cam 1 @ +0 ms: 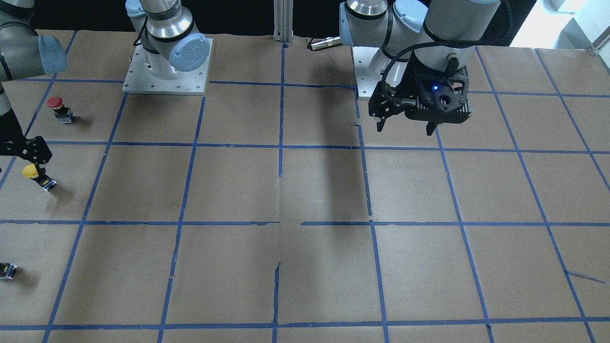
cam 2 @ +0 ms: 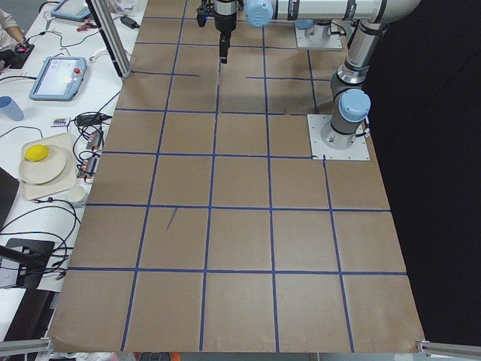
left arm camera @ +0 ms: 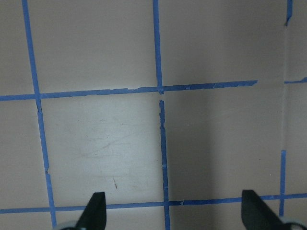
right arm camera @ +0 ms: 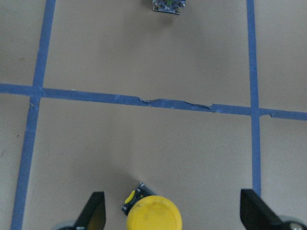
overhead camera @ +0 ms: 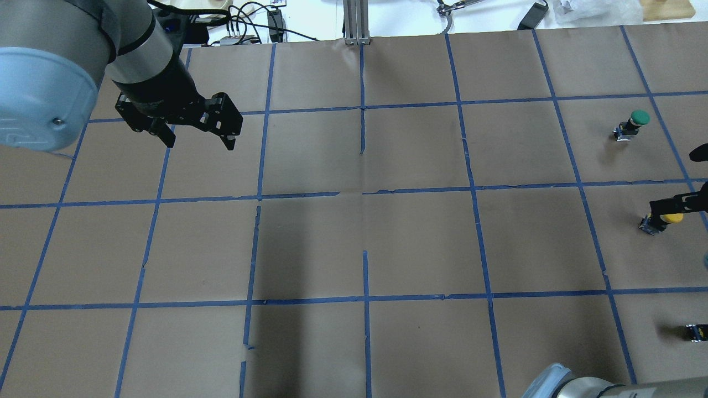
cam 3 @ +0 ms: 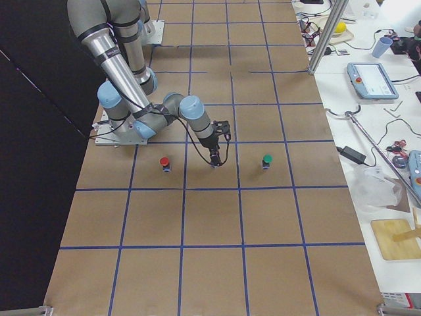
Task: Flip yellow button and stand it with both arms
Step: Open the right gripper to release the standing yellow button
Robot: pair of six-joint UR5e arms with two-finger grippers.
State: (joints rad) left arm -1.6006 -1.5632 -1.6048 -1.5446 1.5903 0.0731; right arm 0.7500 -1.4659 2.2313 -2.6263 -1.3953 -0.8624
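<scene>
The right claw [right arm camera: 172, 193] hung low over the bench [cam 1: 324, 190] with its jaws wide apart, one finger on either side of the yellow button [right arm camera: 154, 214] and neither touching it. The button sat on the brown paper at the bench's right end, inside one taped square, its yellow cap turned up toward the wrist camera and its dark body showing just behind the cap; whether it stood straight or leaned could not be told. A red button [cam 1: 57, 107] stood nearer the robot's base and a green button [overhead camera: 636, 120] on the far side of the yellow one. The left claw [cam 1: 406, 128] hovered well away, above bare paper near its own base, jaws also spread and holding nothing.
</scene>
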